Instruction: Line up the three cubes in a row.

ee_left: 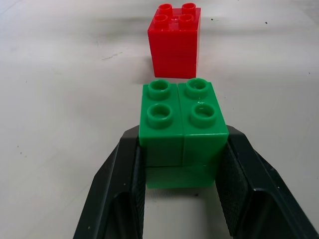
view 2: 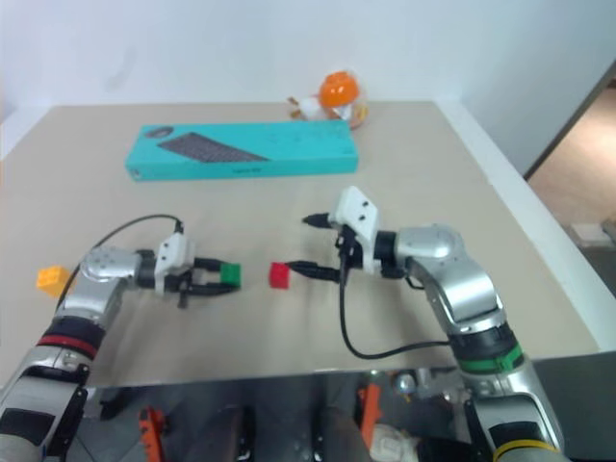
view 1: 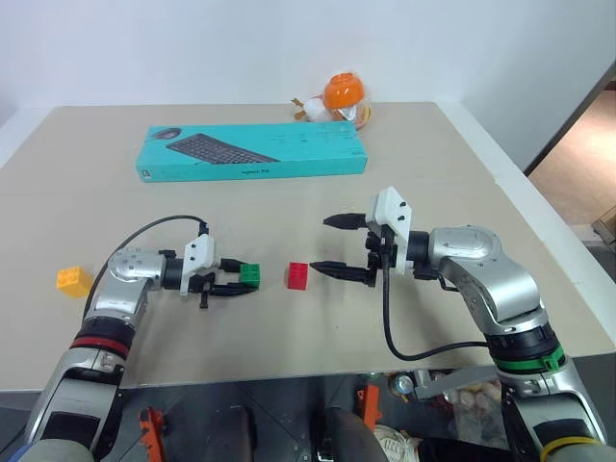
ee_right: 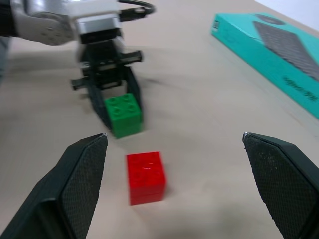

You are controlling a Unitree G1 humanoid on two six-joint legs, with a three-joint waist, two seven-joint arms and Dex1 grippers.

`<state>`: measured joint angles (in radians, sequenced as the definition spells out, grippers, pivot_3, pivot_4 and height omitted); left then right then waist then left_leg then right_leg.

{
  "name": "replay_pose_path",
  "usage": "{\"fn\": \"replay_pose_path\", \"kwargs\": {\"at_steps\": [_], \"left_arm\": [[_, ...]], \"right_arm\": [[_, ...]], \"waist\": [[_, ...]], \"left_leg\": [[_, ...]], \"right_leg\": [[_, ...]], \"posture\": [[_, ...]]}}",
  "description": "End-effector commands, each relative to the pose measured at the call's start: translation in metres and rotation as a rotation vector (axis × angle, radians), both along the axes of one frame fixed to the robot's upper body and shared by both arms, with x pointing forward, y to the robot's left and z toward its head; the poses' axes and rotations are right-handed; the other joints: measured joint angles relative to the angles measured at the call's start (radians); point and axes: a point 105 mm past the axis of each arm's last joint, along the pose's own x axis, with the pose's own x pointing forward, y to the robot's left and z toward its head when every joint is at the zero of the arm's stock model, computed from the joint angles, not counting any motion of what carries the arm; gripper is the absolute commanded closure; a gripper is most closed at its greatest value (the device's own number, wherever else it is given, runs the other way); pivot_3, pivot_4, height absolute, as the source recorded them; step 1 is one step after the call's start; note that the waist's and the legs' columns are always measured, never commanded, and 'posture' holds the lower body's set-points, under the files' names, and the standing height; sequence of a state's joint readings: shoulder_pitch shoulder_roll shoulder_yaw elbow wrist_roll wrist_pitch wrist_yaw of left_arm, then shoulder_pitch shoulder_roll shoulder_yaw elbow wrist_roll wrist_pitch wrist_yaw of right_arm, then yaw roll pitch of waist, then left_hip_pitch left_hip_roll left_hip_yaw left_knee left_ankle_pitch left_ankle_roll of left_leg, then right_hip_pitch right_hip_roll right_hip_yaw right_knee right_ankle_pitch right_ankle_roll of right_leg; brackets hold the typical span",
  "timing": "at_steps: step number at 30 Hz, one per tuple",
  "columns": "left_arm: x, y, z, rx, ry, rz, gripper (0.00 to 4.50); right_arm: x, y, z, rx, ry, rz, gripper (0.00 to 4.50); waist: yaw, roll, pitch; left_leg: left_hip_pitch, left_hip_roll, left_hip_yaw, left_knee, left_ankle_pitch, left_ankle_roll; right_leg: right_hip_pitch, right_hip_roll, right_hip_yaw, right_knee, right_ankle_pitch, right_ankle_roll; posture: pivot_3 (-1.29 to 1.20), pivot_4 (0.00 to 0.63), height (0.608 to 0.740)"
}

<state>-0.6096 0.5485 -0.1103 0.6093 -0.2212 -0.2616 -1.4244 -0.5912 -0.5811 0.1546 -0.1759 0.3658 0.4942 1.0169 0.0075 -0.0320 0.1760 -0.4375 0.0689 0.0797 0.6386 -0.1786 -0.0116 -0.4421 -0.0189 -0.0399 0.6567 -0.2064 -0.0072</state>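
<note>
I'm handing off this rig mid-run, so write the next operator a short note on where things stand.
Left gripper: shut on the green cube, low over the table, close beside the red cube with a small gap between them.
Right gripper: open, holding nothing, on the red cube's other side.
Yellow-orange cube: alone by the table's left edge, far from the other two.
Done: green brought next to red.
Left: release green in line, then fetch yellow-orange and finish the row.
</note>
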Motion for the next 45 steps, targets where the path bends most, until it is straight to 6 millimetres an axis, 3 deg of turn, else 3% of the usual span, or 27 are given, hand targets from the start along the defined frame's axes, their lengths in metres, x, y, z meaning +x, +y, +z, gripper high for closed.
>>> {"fn": "replay_pose_path", "kwargs": {"at_steps": [1, 6, 8, 13, 15, 18, 25, 32, 35, 40, 45], "left_arm": [[0.0, -0.004, 0.002, 0.002, -0.025, -0.019, 3.18], [-0.002, -0.003, -0.004, 0.044, -0.003, -0.039, 3.18], [-0.003, -0.002, -0.003, 0.06, -0.008, -0.046, 2.12], [0.003, 0.005, 0.019, 0.013, -0.058, 0.021, 0.38], [0.002, 0.014, 0.029, -0.006, -0.074, 0.065, 0.02], [-0.005, 0.027, 0.038, -0.019, -0.079, 0.129, 0.02], [-0.027, 0.072, 0.07, -0.202, -0.055, 0.501, 0.02], [-0.051, 0.135, 0.089, -0.482, -0.293, 1.188, 0.02], [-0.067, 0.164, 0.084, -0.575, -0.373, 1.504, 0.02], [-0.081, 0.188, 0.058, -0.677, -0.291, 1.766, 0.02], [-0.077, 0.194, 0.033, -0.684, -0.158, 1.784, 0.02]], "right_arm": [[-0.008, 0.003, 0.01, 0.004, -0.06, 0.046, 0.0], [-0.009, 0.004, 0.007, -0.006, -0.068, 0.059, 0.0], [-0.009, 0.005, 0.006, -0.011, -0.072, 0.064, 0.0], [-0.012, 0.006, 0.002, -0.017, -0.072, 0.075, 0.0], [-0.013, 0.007, 0.002, -0.018, -0.073, 0.08, 0.0], [-0.013, 0.007, 0.001, -0.016, -0.072, 0.085, 0.0], [-0.008, 0.006, 0.002, -0.014, -0.067, 0.115, 0.0], [0.002, 0.009, 0.001, -0.026, -0.058, 0.172, 0.0], [0.005, 0.012, -0.001, -0.034, -0.055, 0.202, 0.0], [0.007, 0.02, 0.0, -0.034, -0.058, 0.238, 0.0], [0.008, 0.024, 0.001, -0.033, -0.061, 0.249, 0.0]], "waist": [[0.0, 0.0, 0.0], [0.0, 0.0, 0.0], [0.0, 0.0, 0.0], [0.0, 0.0, 0.0], [-0.003, 0.0, 0.0], [-0.007, 0.0, 0.0], [-0.012, 0.0, 0.0], [-0.009, -0.001, 0.0], [-0.007, -0.002, 0.0], [-0.001, -0.002, 0.0], [0.0, -0.003, -0.001]], "left_leg": [[0.0, 0.0, 0.0, 0.0, 0.0, 0.0], [0.0, 0.0, 0.0, 0.001, 0.0, 0.0], [0.0, 0.0, 0.0, 0.001, 0.0, 0.0], [0.0, 0.0, 0.0, 0.001, 0.0, 0.0], [0.0, 0.0, 0.0, 0.001, 0.0, 0.0], [0.0, 0.001, 0.0, 0.0, 0.0, 0.0], [0.001, 0.003, -0.001, 0.0, 0.0, 0.0], [0.005, 0.002, 0.0, 0.0, 0.0, 0.0], [0.006, 0.001, 0.0, 0.0, 0.0, 0.0], [0.007, 0.002, 0.0, 0.0, 0.0, 0.0], [0.006, 0.001, 0.001, 0.0, 0.0, 0.0]], "right_leg": [[0.0, 0.0, 0.0, 0.0, 0.0, 0.0], [0.0, 0.0, 0.0, 0.0, 0.0, 0.0], [0.0, 0.0, 0.0, 0.0, 0.0, 0.0], [0.0, 0.0, 0.0, 0.0, 0.0, 0.0], [0.0, 0.0, 0.0, 0.0, 0.0, 0.0], [0.0, 0.001, 0.001, 0.0, 0.0, 0.0], [0.0, 0.001, 0.001, 0.0, 0.0, 0.0], [0.002, -0.001, 0.003, 0.0, 0.002, 0.001], [0.003, -0.001, 0.004, 0.0, 0.002, 0.001], [0.004, 0.0, 0.004, 0.0, 0.003, 0.0], [0.004, 0.001, 0.003, 0.0, 0.003, -0.001]], "posture": [[0.0, 0.15, 0.74], [0.0, 0.15, 0.74], [0.0, 0.15, 0.74], [0.0, 0.15, 0.74], [0.0, 0.15, 0.74], [0.0, 0.15, 0.74], [0.0, 0.15, 0.74], [0.0, 0.15, 0.74], [0.0, 0.15, 0.74], [0.0, 0.15, 0.74], [0.0, 0.15, 0.74]]}}
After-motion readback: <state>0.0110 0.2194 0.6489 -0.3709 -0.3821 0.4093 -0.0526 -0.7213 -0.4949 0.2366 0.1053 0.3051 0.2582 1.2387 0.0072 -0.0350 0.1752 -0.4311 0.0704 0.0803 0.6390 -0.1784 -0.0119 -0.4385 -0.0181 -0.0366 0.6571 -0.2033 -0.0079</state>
